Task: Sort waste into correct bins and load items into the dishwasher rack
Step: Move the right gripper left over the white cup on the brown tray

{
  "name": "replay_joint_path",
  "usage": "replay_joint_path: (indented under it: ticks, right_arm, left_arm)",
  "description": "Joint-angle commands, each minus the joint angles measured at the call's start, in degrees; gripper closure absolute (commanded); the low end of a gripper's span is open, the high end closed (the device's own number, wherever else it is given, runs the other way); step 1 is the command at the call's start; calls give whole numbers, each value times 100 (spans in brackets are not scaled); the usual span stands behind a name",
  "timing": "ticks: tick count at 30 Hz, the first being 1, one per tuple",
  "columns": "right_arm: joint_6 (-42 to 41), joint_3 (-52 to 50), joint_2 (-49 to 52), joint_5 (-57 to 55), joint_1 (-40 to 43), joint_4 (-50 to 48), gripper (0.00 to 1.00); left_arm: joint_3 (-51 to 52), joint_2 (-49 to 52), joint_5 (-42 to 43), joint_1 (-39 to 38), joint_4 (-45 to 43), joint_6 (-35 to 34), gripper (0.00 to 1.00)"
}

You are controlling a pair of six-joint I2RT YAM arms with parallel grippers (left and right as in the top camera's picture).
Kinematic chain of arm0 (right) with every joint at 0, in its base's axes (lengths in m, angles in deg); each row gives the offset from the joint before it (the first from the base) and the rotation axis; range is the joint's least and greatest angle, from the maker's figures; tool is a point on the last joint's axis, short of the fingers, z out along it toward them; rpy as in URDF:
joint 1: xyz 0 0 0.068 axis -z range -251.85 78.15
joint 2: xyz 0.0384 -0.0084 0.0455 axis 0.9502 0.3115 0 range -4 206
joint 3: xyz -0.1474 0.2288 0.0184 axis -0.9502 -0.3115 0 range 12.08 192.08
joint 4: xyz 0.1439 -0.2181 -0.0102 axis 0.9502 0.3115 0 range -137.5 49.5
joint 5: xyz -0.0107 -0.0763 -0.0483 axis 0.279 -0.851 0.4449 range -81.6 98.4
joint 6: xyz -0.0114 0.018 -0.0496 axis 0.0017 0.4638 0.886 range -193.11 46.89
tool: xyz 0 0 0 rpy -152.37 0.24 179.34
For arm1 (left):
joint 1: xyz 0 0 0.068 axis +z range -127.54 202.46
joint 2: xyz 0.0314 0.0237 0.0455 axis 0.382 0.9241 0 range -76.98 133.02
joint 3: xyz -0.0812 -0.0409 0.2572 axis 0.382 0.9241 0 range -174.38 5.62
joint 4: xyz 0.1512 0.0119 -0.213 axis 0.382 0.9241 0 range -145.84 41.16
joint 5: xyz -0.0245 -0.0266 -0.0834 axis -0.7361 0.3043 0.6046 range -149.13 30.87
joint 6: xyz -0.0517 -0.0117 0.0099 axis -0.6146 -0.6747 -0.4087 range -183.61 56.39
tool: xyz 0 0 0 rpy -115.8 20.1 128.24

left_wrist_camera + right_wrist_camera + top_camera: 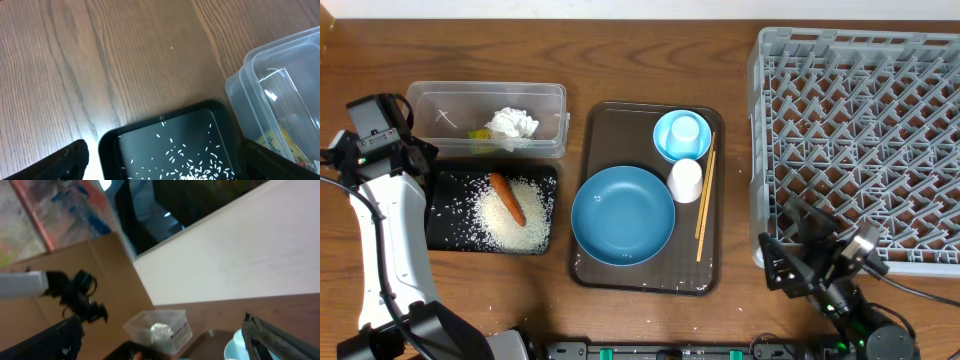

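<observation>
Orange carrot (507, 198) lies on rice (512, 230), long axis upper-left to lower-right.

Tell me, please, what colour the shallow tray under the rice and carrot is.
The tray is black; the overhead view shows it best.

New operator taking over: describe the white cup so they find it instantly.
Left of the big grey rack lies a dark brown tray. On its right side, between the large blue dish and the chopsticks, stands the cup, beside the small light-blue bowl. It is the only white thing on that tray.
</observation>
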Motion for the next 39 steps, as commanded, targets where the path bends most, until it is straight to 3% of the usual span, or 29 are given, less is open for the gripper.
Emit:
replay_joint_path:
  ticks: [1,12,17,21,24,30,39]
  right_arm:
    - [227,671,518,-350,-83,9,1]
    - [2284,4304,4481,772,-302,2262,1]
    - [2791,6236,6102,-538,-1093,4247,1]
    - [2804,7318,7197,-1976,-1878,5549,1]
    - [2806,7978,8030,-2420,-2389,6579,1]
    - [2804,8599,9333,-3530,-3051,7705,1]
    - [3110,8557,9604,-3807,-3307,7928,1]
  left_arm:
    - [0,-11,-109,24,17,-109,4]
    - [0,-11,-107,24,17,-109,4]
    - [0,-11,-107,24,17,-109,4]
    - [0,-11,-107,24,17,-109,4]
    - [0,-11,-107,24,17,-109,4]
    - [0,-11,-107,24,17,-109,4]
    - [0,-11,-109,24,17,-109,4]
